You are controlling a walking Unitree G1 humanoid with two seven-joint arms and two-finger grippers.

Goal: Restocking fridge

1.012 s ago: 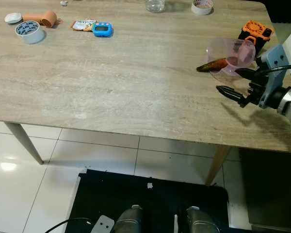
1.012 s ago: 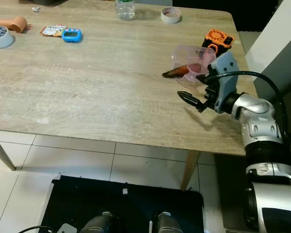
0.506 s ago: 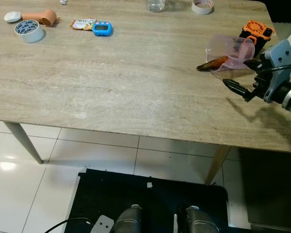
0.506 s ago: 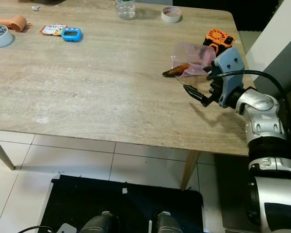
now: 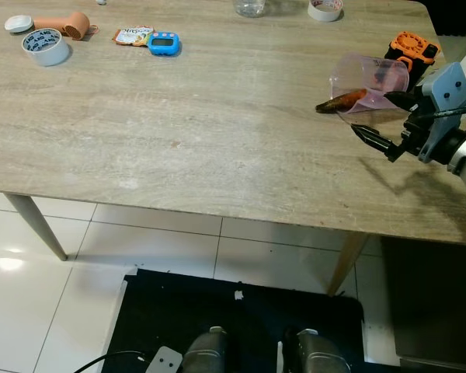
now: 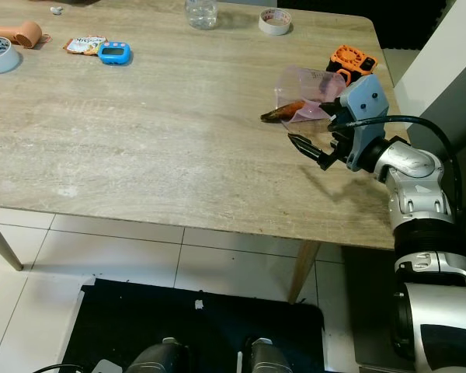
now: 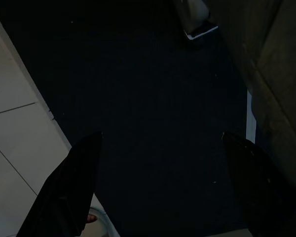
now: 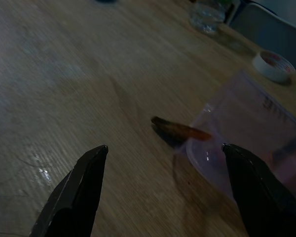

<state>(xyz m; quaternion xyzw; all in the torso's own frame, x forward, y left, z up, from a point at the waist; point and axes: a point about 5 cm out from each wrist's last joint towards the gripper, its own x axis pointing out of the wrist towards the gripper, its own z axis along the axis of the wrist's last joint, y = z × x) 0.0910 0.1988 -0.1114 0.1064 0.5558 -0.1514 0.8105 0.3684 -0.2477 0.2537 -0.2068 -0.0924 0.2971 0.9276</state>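
Two black fingers spread wide, the right pincer (image 6: 309, 141) is hovering over the table (image 6: 155, 132), tipped clear plastic cup (image 6: 311, 84) and carrot (image 6: 283, 113) just ahead.

Worktop (image 5: 217, 132), pale wood grain, on slim legs over white floor tiles. Just beyond the right gripper (image 5: 382, 123), fingers spread: clear plastic cup (image 5: 365, 78) on its side with an orange-brown carrot (image 5: 340, 102) at its mouth; orange-black tool (image 5: 408, 50) behind. Far across from that gripper: blue timer (image 5: 164, 44), snack packet (image 5: 132, 36), two tape rolls (image 5: 46, 47), clear bottle (image 6: 202, 13).
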